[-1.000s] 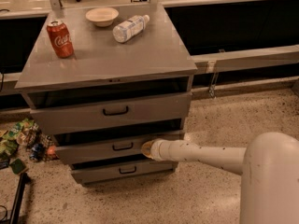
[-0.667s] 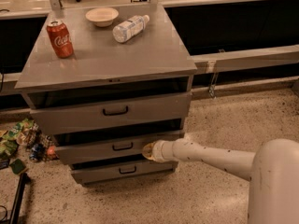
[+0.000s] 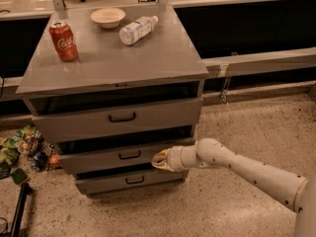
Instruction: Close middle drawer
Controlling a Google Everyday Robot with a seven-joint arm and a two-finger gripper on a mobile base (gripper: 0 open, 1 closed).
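The middle drawer (image 3: 98,158) is the second grey front of the cabinet, with a small dark handle (image 3: 129,155). It stands out a little from the cabinet, with a dark gap above it. My gripper (image 3: 159,161) is at the end of the white arm that reaches in from the lower right. It is in front of the right part of the middle drawer, to the right of the handle.
The top drawer (image 3: 118,117) and the bottom drawer (image 3: 129,180) also stand slightly out. On the cabinet top (image 3: 158,58) are a red cola can (image 3: 63,40), a bowl (image 3: 107,17) and a lying water bottle (image 3: 137,29). Snack packets (image 3: 19,147) lie on the floor at left.
The arm has drawn back a little from the cabinet and the gripper has moved up and back, clear of the middle drawer's front. The drawer's position looks almost the same.
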